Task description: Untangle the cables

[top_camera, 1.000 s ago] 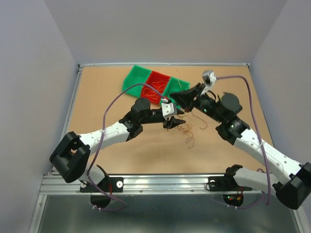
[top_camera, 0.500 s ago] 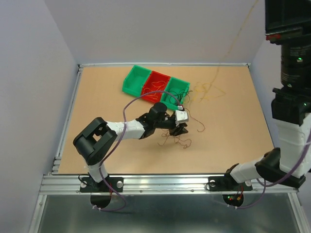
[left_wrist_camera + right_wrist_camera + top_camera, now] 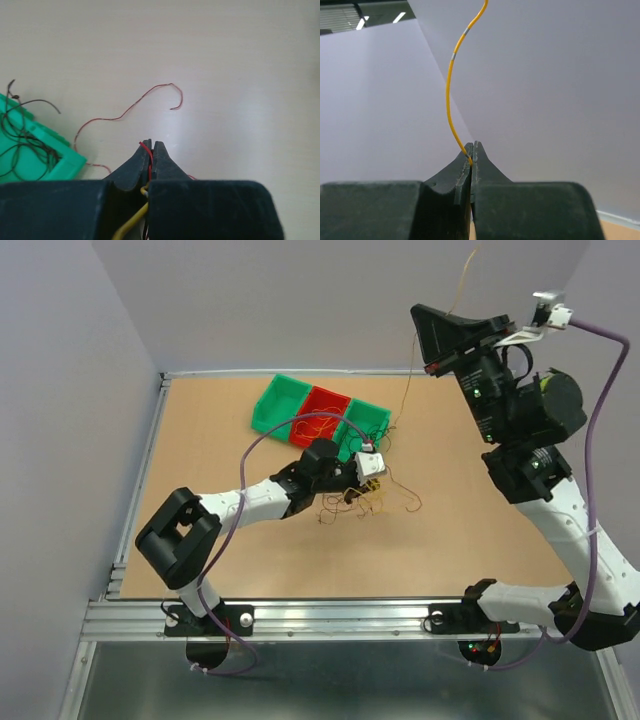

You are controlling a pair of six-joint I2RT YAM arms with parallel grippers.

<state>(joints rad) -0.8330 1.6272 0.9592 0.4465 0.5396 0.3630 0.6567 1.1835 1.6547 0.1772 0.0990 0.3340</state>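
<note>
From where I stand the cables (image 3: 360, 500) sit as a small wiry clump near the middle of the counter (image 3: 220, 430), just below the row of green and red bins (image 3: 277, 403) in the overhead picture; the left claw (image 3: 151, 146) is down in that clump, its jaws pressed together on a red strand (image 3: 147, 150), with a bit of yellow wire showing lower between the fingers; a loose red curl (image 3: 150, 97) lies flat on the counter just beyond its tips, and I cannot tell whether it belongs to the pinched strand; the right claw (image 3: 425, 340) is lifted high in the upper right of the frame, well apart from the clump, jaws shut tight on a yellow strand (image 3: 451, 75); that strand is what matters here, I think; it runs from the raised claw slanting down and left to the clump beside the left claw, so its long axis is close to upright and the tangle lies below and to the left of the right claw; the left arm is far nearer the clump and looks to be anchoring it; a further pull would want to follow that slanted line, away from the left claw, or the whole clump may lift.
</note>
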